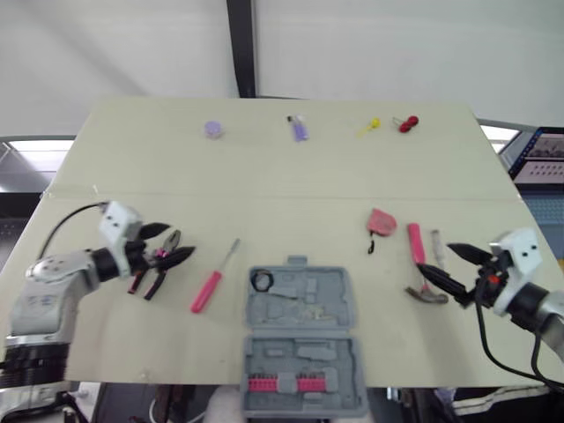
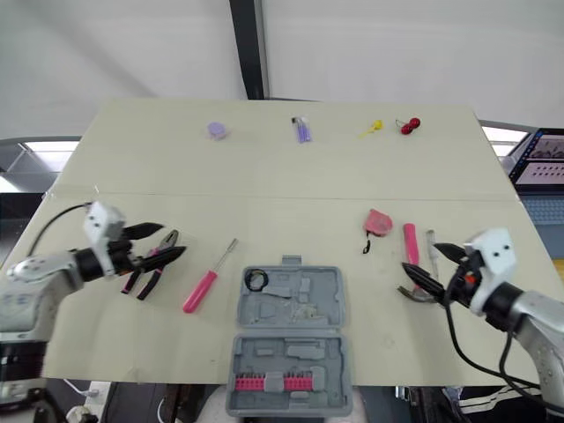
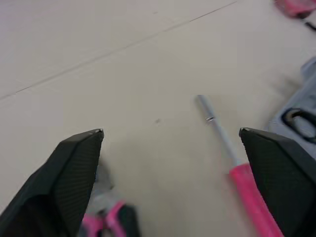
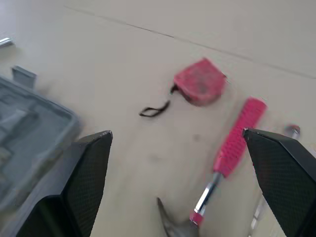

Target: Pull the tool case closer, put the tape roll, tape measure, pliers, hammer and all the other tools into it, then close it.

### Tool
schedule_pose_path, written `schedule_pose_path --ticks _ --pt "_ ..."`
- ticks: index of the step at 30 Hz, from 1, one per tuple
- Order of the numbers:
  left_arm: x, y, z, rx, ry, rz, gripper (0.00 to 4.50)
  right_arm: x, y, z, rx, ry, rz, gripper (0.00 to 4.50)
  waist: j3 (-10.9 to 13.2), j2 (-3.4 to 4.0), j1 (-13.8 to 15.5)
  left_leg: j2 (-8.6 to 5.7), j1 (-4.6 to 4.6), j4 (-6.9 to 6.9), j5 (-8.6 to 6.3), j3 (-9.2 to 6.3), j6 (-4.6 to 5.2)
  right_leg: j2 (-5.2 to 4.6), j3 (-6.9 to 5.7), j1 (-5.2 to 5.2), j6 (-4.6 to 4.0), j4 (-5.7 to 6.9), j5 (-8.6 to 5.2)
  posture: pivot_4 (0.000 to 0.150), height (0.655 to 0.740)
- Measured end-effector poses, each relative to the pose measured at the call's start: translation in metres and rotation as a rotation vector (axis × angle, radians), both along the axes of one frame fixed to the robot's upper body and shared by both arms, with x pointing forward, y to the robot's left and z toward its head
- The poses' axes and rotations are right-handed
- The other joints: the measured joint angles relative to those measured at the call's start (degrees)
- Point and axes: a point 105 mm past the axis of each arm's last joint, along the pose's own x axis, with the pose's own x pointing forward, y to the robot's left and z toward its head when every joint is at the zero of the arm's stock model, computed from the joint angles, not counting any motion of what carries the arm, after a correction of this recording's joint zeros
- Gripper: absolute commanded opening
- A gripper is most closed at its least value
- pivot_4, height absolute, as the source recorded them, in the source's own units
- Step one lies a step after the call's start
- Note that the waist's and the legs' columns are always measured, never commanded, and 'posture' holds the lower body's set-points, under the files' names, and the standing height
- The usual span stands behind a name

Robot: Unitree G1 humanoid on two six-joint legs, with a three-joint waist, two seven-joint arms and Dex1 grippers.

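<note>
Tool case [image 1: 339, 304]: open, lower centre; loading is the step in hand.
Left gripper [image 1: 179, 240]: fingers spread over pliers [image 1: 159, 271], lower left.
Right gripper [image 1: 434, 257]: spread over hammer [image 1: 414, 243], lower right.
Your next move: draw both open grippers back to the table's sides.

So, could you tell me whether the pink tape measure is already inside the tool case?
No, the tape measure lies on the table, apart from the open tool case and beside the hammer with its pink handle.
</note>
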Motion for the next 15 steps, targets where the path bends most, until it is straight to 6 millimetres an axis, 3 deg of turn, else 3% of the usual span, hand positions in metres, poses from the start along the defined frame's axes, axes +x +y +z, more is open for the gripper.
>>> schedule_pose_path --ticks 6,9,15 --pt "-0.031 0.087 0.001 0.053 -0.047 0.334 4.46 0.006 -0.07 -0.012 -0.017 -0.039 -0.214 4.5 0.0 0.0 0.0 0.01 0.03 -0.04 0.0 0.06 0.0 -0.01 0.01 0.0 0.0 -0.02 0.0 0.15 0.74" --pt "-0.048 0.115 -0.007 0.067 -0.051 0.472 4.46 0.004 -0.098 -0.023 -0.027 -0.035 -0.31 4.5 0.0 0.0 0.1 0.01 0.03 -0.06 0.0 0.1 -0.01 -0.02 0.01 0.0 0.0 -0.03 0.0 0.15 0.74" --pt "-0.064 0.127 -0.016 0.072 -0.058 0.579 4.46 0.007 -0.113 -0.029 -0.037 -0.057 -0.364 4.5 0.0 0.0 -0.3 0.02 0.05 -0.09 0.0 0.15 -0.01 -0.02 0.03 0.0 0.0 -0.03 0.0 0.15 0.74"
